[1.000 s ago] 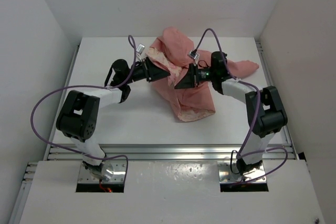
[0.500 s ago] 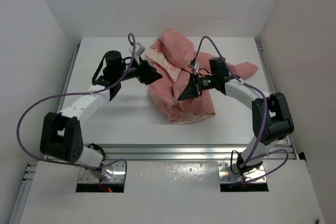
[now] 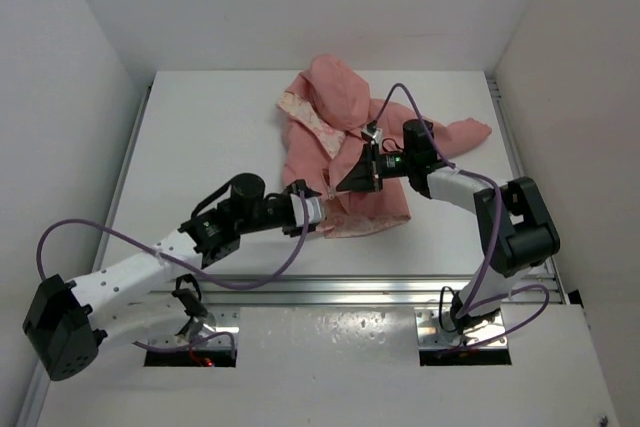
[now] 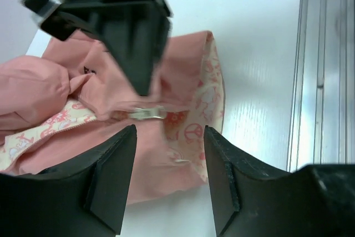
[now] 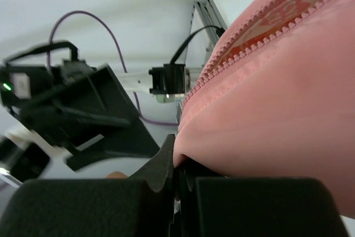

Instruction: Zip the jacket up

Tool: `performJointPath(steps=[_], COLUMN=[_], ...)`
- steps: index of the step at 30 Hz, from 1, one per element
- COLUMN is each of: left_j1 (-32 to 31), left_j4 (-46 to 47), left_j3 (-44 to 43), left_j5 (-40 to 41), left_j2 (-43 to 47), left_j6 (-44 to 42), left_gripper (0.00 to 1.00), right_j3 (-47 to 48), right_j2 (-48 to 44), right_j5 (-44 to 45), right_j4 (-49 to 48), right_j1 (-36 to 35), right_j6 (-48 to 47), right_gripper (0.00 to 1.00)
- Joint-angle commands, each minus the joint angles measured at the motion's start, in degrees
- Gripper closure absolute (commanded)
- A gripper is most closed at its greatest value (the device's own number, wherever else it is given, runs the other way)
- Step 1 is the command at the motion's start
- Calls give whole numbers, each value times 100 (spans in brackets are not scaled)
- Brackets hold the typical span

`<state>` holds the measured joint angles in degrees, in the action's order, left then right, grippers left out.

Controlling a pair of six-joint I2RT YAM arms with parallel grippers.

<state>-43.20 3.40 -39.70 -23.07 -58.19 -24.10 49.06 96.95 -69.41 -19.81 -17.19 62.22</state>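
Jacket (image 3: 345,137): lies crumpled on the white surface (image 3: 215,137), right of centre and nearer the far edge than the near one. Hood (image 3: 335,87) points toward the far edge. One sleeve (image 3: 465,131) stretches toward the right edge. At the near hem the front lies open, with the cream printed lining (image 4: 209,95) turned outward along that edge.

Right gripper (image 3: 347,175): over the middle of the jacket, pointing toward the left edge. Jaws are closed tight on a fold of pink fabric just beside the zipper teeth (image 5: 252,40). In the wrist view the cloth bulges out of the pinch.

Left gripper (image 3: 310,213): raised over the jacket's near-left hem, arm reaching in from the near-left corner. Jaws are parted to a moderate gap with nothing held between them. Cannot tell whether the tips touch the cloth.

Zipper pull (image 4: 146,113): small, metal, lying on the pink fabric directly under the right gripper's tip, beyond the left jaws' gap.
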Motion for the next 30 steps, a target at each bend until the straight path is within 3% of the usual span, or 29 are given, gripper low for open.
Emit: performJointPath(steps=[1,12,30], left_j1=[-459,-927,-875], left_j4=[415,1479,1593], left_j3=[208,323,323], left_j5=[1057,2218,2104], left_j2=[229,-183,-473], left_j6=[-788,-587,-421], left_gripper=[43,51,56], right_j3=[-19,-309,-318], right_j2=[17,88,176], right_j5=[225,305,340], right_j4=[-1252,-2175,-2861], right_j1=[-65,-92,-179], right_j6=[1046,2188,2919], right_gripper=[100,100,100])
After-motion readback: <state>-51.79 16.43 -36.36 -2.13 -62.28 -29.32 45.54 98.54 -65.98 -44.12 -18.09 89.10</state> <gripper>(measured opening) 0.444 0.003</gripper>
